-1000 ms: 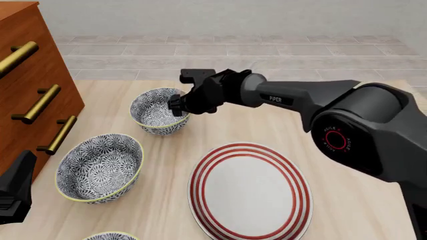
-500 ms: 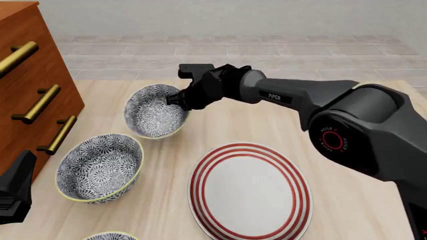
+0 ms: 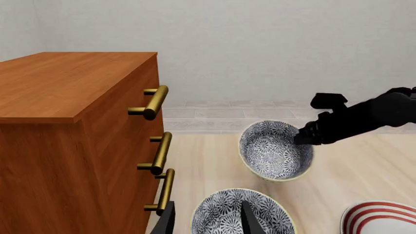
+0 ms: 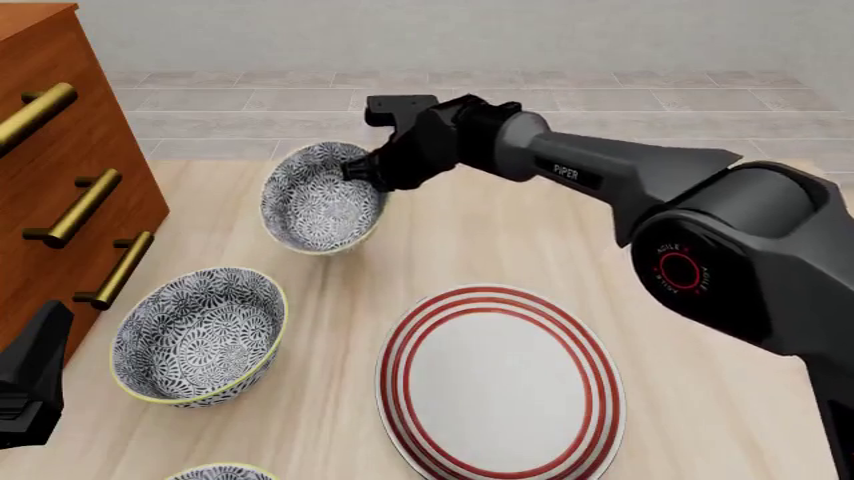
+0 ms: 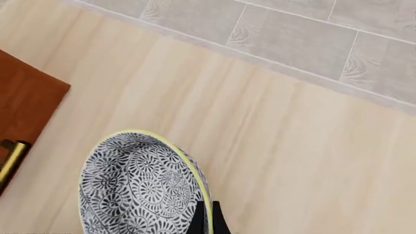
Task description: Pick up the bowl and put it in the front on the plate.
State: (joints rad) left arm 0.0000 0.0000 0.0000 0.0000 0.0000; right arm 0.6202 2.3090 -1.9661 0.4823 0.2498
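My right jaws (image 4: 363,170) are clamped on the rim of the bowl (image 4: 320,210), holding it tilted above the bench (image 4: 534,240), beyond the plate (image 4: 501,385). Left jaws (image 3: 206,222) parted, empty.

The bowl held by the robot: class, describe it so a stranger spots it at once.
Start at the wooden drawer chest on the left. The bowl is the patterned one farthest from the camera. Unlike the flat-sitting nearer bowl, it is tilted, its rim pinched by the right hand.
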